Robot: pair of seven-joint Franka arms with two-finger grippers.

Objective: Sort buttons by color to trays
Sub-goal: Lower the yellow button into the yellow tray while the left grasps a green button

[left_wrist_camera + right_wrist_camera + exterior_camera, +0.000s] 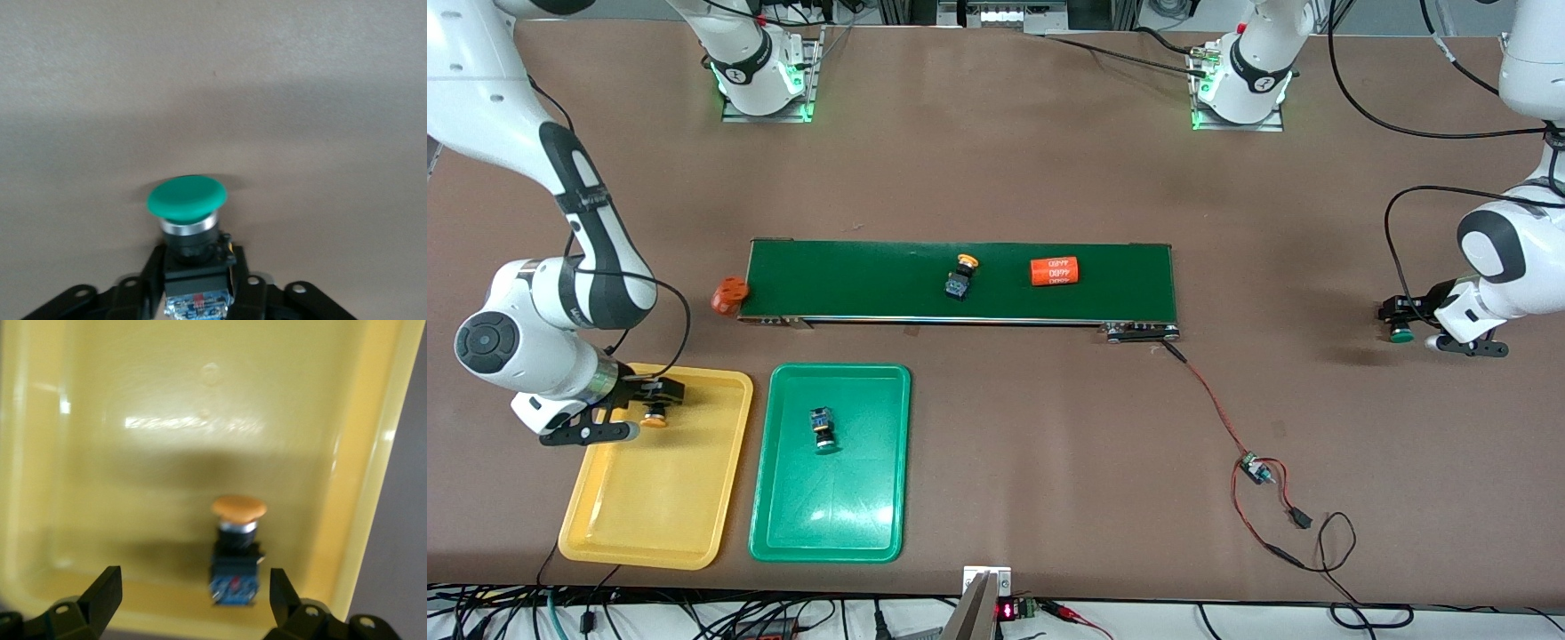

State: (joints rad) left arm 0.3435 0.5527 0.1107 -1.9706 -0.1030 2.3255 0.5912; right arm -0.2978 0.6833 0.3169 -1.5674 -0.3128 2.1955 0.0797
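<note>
Wrist views | left end effector [197, 293] clamps green button [187, 199] | right end effector [193, 597] spread

Four buttons with black-and-blue bodies. One yellow-capped button [655, 416] lies in the yellow tray [656, 498], at its end nearest the conveyor. One green-capped button [823, 429] lies on its side in the green tray [831, 524], cap toward the front camera. Another yellow-capped button [960, 276] lies tilted on the belt. The second green-capped button [1401, 333] is held at the left arm's end of the counter.
</note>
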